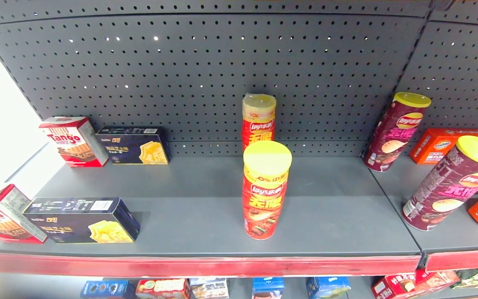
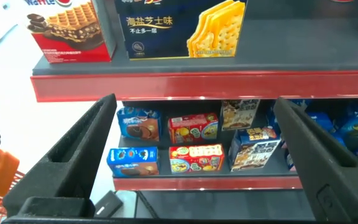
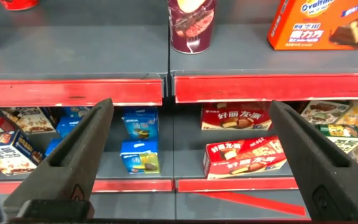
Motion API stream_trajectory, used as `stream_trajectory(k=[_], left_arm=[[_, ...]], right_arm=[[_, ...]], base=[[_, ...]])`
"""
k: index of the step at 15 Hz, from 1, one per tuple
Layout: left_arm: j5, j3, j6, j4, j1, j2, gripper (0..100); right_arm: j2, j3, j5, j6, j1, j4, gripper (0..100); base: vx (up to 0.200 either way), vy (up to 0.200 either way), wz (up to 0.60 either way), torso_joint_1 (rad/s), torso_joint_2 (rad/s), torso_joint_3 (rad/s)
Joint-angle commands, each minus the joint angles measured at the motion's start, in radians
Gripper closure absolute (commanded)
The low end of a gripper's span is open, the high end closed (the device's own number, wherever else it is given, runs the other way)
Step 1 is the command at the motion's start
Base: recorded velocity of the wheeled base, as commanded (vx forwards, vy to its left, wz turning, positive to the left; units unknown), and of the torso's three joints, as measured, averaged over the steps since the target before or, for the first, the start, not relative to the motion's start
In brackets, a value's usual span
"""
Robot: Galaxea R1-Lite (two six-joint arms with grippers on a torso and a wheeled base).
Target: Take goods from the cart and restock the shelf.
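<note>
On the grey shelf (image 1: 189, 187), far left, two red wafer boxes (image 1: 73, 141) are sitting one behind the other, each with a dark blue cracker box (image 1: 82, 220) just beside it. The left pincer (image 2: 192, 104) is hanging below that corner, facing the shelf's red front edge, its fingers spread wide and gripping nothing. In the middle, two red chip cans (image 1: 265, 195) are standing upright, one at the front and one against the pegboard. To the right, two purple chip cans (image 1: 450, 187) are standing with orange boxes (image 1: 446, 143) near them. The right pincer (image 3: 191, 106) is gaping wide and empty, facing the red edge beneath the front purple can. Small snack boxes (image 3: 244, 155) are filling the lower shelf.
</note>
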Motion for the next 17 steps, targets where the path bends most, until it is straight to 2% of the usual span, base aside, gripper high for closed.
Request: stream_trajectory(k=[1,17], left_arm=[[0.000,0.000,-0.001,0.000,0.000,0.000,0],[0.002,0.000,0.001,0.000,0.000,0.000,0]], right_arm=[[0.001,0.000,0.000,0.000,0.000,-0.001,0],[0.001,0.000,0.000,-0.002,-0.002,-0.001,0]], base=[[0.000,0.000,0.00,0.000,0.00,0.000],[0.000,0.000,0.00,0.000,0.00,0.000]])
